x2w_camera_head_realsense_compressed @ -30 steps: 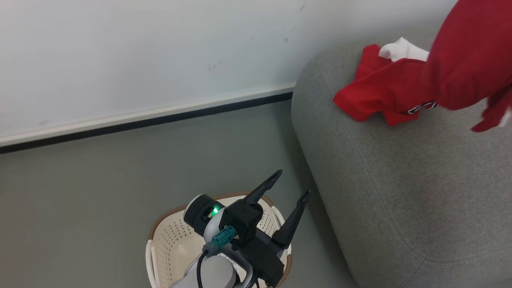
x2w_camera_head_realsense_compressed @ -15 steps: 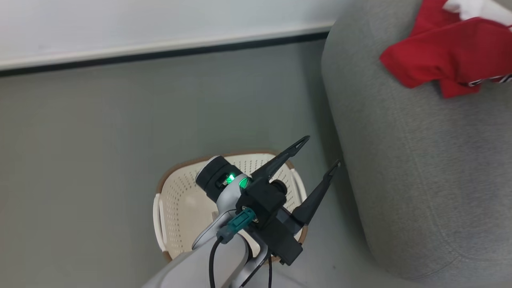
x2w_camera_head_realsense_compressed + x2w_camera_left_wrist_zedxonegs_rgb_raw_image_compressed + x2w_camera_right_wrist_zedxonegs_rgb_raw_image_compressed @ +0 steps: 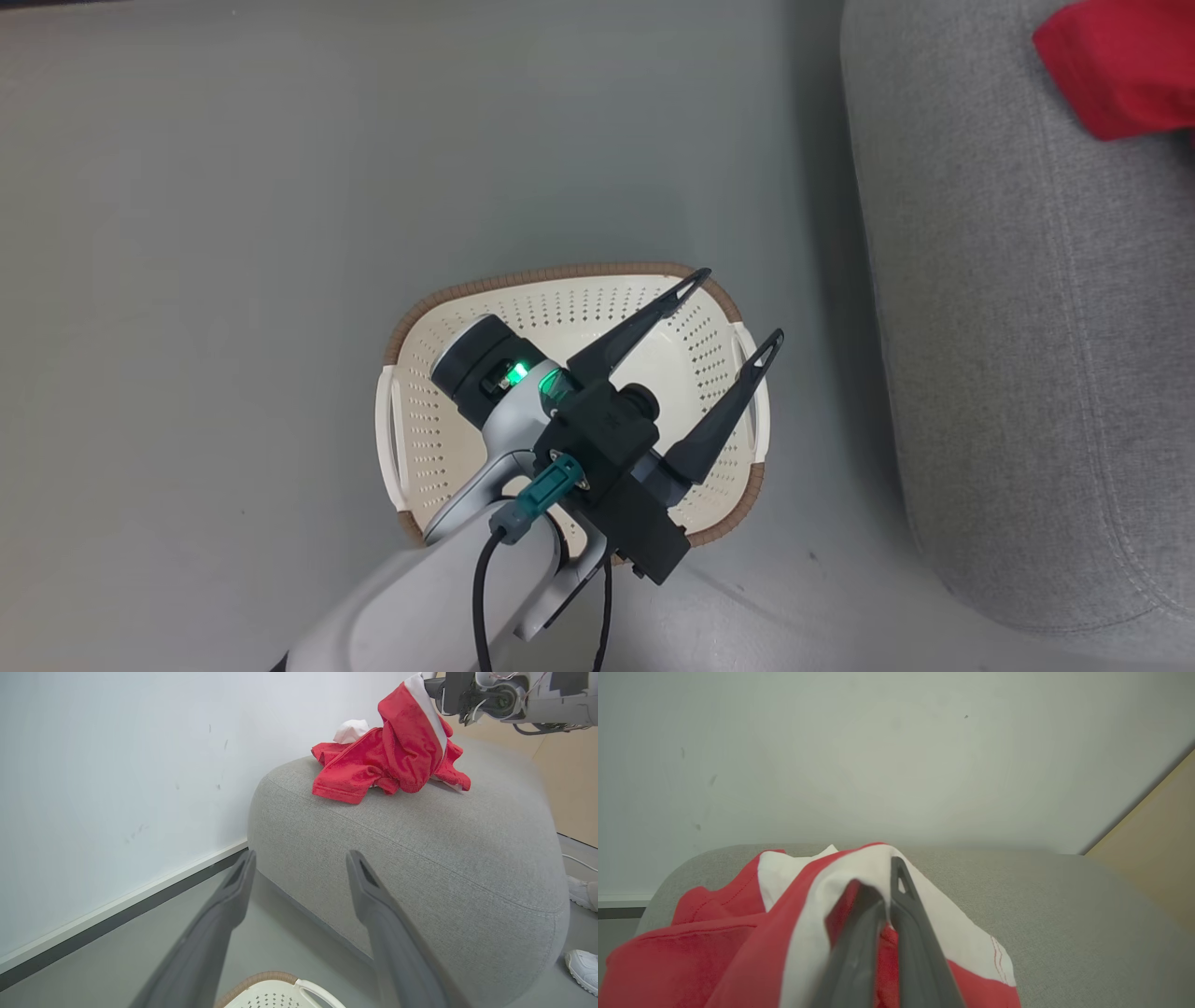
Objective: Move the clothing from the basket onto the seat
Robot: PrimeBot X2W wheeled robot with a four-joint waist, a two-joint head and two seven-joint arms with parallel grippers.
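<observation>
The cream basket with a brown rim stands on the floor, and its visible inside holds no clothing. My left gripper hangs open above it, fingers spread wide and nothing between them. To the right rises the grey seat, where a red garment lies at its far end. In the left wrist view, red clothing is heaped on the seat, and one piece with white trim is lifted at its top. My right gripper is shut on that red and white garment above the seat.
Grey floor surrounds the basket, and a white wall with a dark baseboard runs behind the seat. A person's white shoes stand on the floor by the seat's far side. The basket rim sits just below my left fingers.
The head camera has tilted down: the wall has left the picture and the basket sits mid-frame. The hanging red garment has passed out of the head view. My left gripper stays open.
</observation>
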